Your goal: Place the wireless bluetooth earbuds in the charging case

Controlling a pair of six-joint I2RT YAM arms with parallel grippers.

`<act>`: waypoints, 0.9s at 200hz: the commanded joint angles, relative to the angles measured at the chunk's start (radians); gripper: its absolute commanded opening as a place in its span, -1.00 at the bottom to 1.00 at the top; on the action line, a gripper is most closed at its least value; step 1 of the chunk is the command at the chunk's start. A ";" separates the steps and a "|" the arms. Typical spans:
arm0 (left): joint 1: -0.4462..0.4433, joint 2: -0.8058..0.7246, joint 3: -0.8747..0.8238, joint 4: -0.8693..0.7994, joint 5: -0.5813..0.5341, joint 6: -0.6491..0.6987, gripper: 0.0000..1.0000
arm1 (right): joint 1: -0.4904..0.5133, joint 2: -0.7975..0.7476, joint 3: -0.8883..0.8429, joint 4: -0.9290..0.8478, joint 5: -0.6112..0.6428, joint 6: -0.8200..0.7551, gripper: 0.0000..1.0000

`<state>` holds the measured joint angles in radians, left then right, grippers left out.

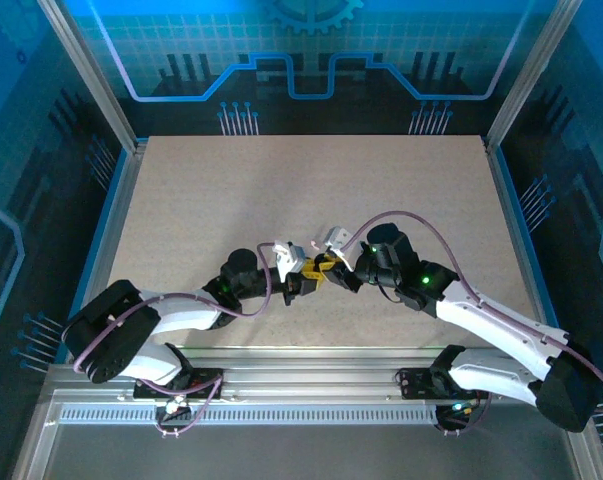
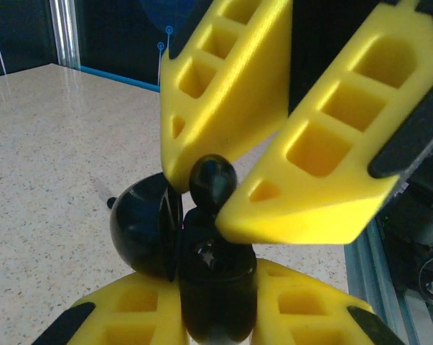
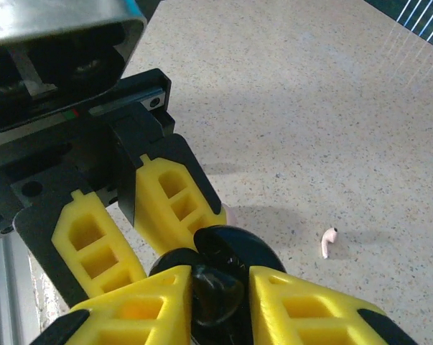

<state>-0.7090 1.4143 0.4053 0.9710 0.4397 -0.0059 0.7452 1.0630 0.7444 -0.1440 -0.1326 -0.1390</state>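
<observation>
Fingers [image 2: 223, 79]: bright yellow w/ black trim. Piece [image 2: 144, 226] betw. them: glossy black. Table [image 1: 281, 190]: beige, fine dark speckle. Earbud [image 3: 329, 242]: pale pink. Arms [image 1: 491, 325]: white + black; cables [image 1: 411, 214] purple. Back wall [image 1: 301, 60]: blue, grid + line pattern.

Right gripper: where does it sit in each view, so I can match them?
Top external: right gripper at centre, meeting the left gripper.
Left wrist: right gripper at the top, fingers at the black case.
Right wrist: right gripper at the bottom edge, black case between its fingers.
Shared landmark: the black case in the left gripper's fingers.
</observation>
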 commanded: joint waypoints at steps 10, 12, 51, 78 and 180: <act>-0.002 -0.032 0.005 0.052 0.022 0.000 -0.63 | -0.002 0.002 0.024 -0.036 -0.023 0.012 -0.38; -0.003 -0.032 0.005 0.052 0.022 0.001 -0.64 | -0.003 0.002 0.025 -0.035 -0.024 0.013 -0.37; -0.003 -0.035 -0.001 0.057 0.022 -0.001 -0.63 | -0.009 -0.008 0.028 -0.017 -0.065 0.040 -0.24; -0.002 -0.040 -0.009 0.058 0.016 0.003 -0.63 | -0.019 -0.024 0.031 -0.008 -0.085 0.057 -0.19; -0.002 -0.049 -0.022 0.062 0.007 0.011 -0.63 | -0.112 -0.138 0.026 -0.017 -0.201 0.226 0.03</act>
<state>-0.7090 1.3842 0.4011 0.9787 0.4393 -0.0017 0.6575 0.9512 0.7467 -0.1493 -0.2932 0.0181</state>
